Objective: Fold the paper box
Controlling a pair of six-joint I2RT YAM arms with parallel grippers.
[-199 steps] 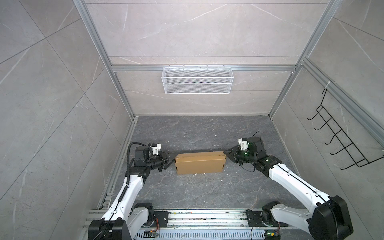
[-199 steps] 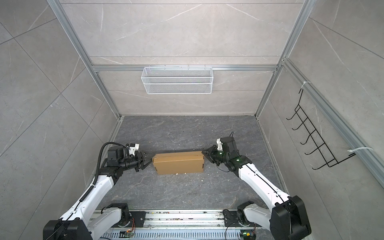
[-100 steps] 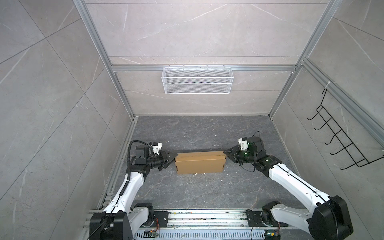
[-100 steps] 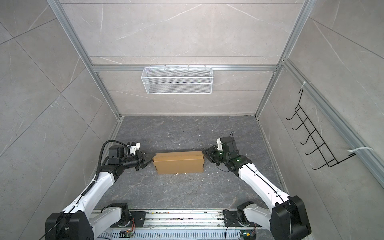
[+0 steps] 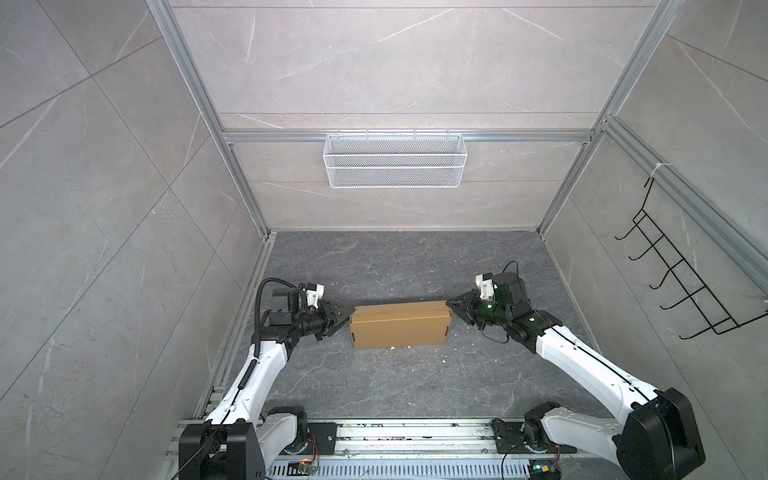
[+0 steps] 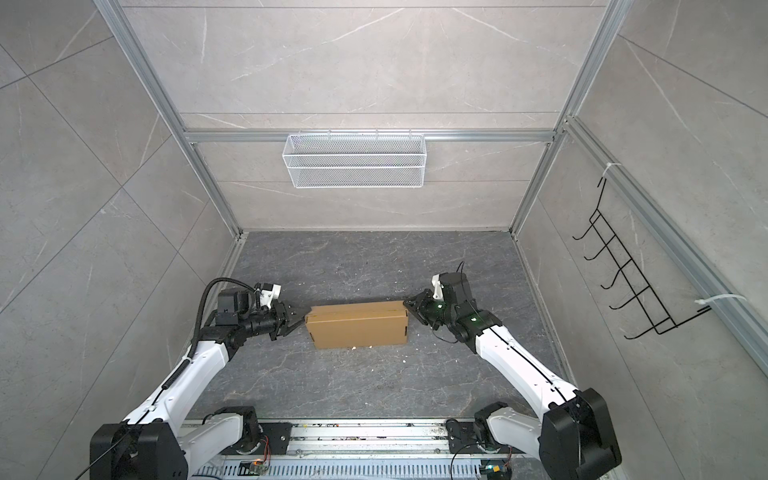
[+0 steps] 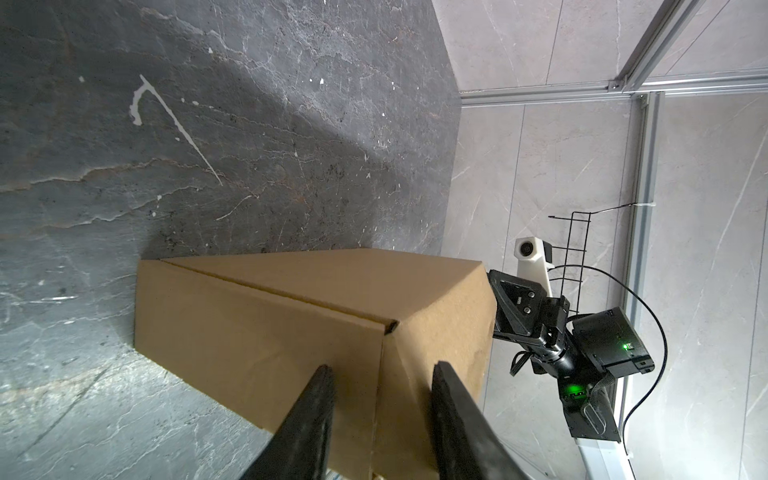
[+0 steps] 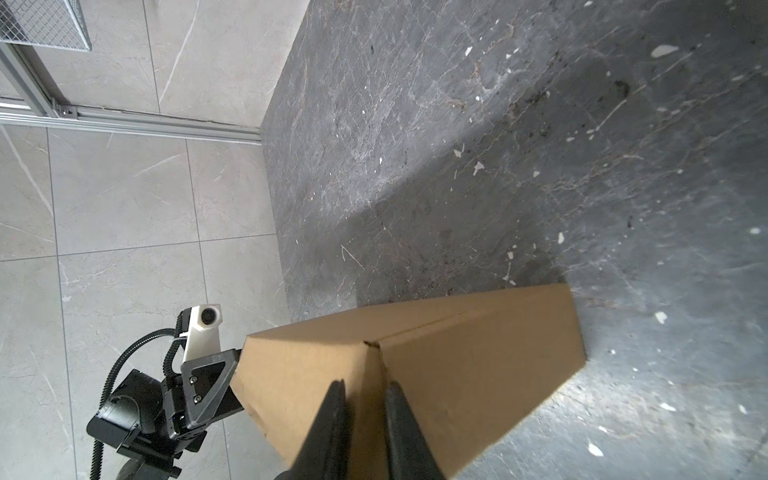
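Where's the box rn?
In both top views the paper box lies centred on the dark floor, between the left gripper and the right gripper at its ends.

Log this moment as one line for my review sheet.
paper box: closed, on floor | left gripper: at its left end, jaws apart | right gripper: at its right end, narrow gap, grip unclear

The paper box (image 5: 399, 330) lay on the floor (image 5: 395, 266) directly ahead of the left gripper (image 5: 350, 318), its opposite end at the tips of the right gripper (image 5: 449, 305), which faced the first across it. The wire basket (image 5: 395, 166) hung on the wall high beyond both claws; the hook rack (image 5: 673, 286), behind the right one.
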